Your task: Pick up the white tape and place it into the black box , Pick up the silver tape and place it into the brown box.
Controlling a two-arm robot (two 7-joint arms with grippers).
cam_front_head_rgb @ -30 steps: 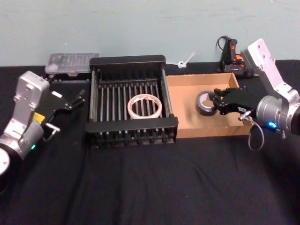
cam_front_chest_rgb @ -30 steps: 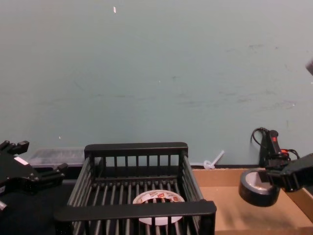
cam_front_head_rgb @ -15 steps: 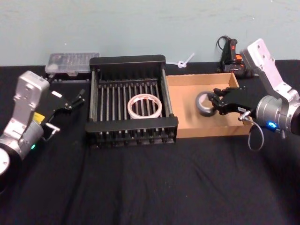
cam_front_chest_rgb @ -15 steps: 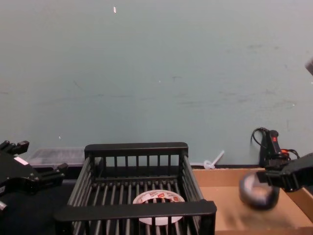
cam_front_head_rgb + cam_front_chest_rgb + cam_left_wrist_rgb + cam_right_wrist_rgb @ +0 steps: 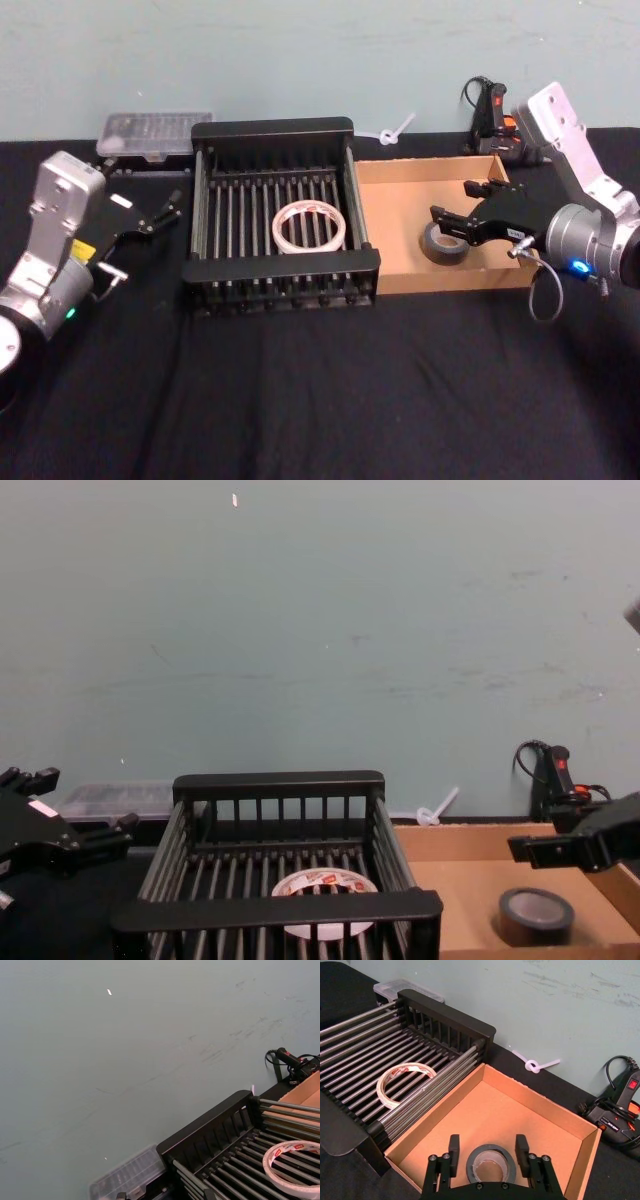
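black cloth table (image 5: 320,400): spread right gripper (image 5: 468,208), frame right, over silver tape (image 5: 444,243) in brown box (image 5: 400,200); a careless retreat may snag it.

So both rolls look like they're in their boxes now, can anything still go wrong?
Possibly, though little. The right gripper hangs open just above the silver tape in the brown box; if it sinks or swings sideways as it withdraws, a finger might nudge the roll or catch the low cardboard wall. The white tape rests on the black box's floor bars, apart from the left gripper, so it seems safe.
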